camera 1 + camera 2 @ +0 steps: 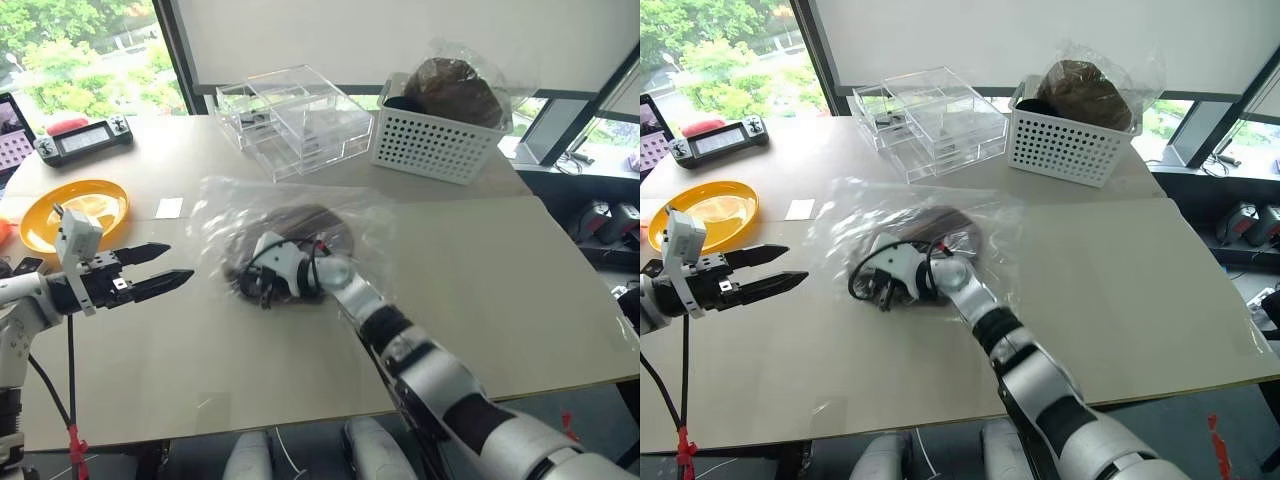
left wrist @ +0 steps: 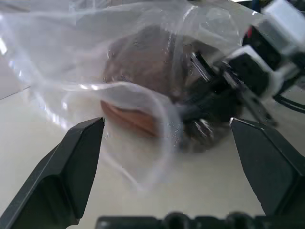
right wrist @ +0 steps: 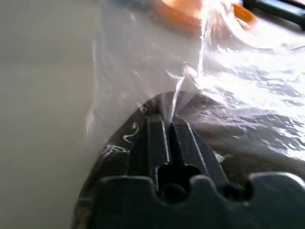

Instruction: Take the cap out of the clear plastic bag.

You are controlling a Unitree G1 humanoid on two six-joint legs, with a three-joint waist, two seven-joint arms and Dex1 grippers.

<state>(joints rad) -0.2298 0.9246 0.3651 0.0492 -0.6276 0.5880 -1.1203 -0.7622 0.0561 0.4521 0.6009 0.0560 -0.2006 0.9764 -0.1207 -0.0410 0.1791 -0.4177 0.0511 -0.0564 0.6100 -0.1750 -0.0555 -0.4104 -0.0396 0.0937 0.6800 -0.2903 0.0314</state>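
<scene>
your right gripper (image 3: 172,125) sits against the clear plastic bag (image 1: 215,200) mid-table, fingers pressed together with a thin pleat of film running up from between the tips, so it looks pinched on the bag rather than on the fabric. your left gripper (image 1: 172,265) hangs apart from the bag on its open side, jaws spread wide and holding nothing, aimed at it; judged, it is placed to reach for the mouth while the right pins the film.

the cap (image 2: 143,57) is inside the bag, lying flat on the table (image 1: 480,260), brown showing through the crinkled film, just behind the right fingers.

other containers: white perforated basket (image 1: 440,140) at the far edge holds a second clear bag with a darker brown lump (image 1: 455,88). rigid clear compartment box (image 1: 295,120) beside it; contents too small to tell. orange plate (image 1: 45,220) near the left arm.
</scene>
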